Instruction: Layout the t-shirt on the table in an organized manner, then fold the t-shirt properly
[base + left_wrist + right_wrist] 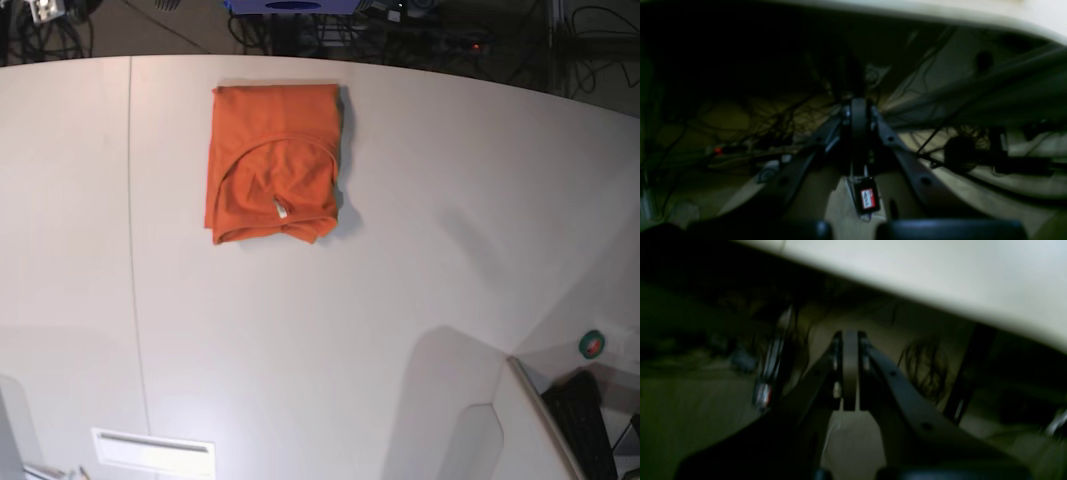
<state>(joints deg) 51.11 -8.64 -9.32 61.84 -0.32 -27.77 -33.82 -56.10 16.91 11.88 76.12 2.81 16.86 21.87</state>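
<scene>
One t-shirt [273, 163] lies folded on the table [420, 220]

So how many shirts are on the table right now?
1. The t-shirt lies folded at the far middle of the table, right of the dark seam. No other garment shows.

Base view bright and sharp with soft shadows, both wrist views dim, blurred, edges bent

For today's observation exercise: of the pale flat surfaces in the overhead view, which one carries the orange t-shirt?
The table, the big white top with a thin dark seam, carries the folded t-shirt; the small slotted panel at its near edge carries nothing.
</scene>
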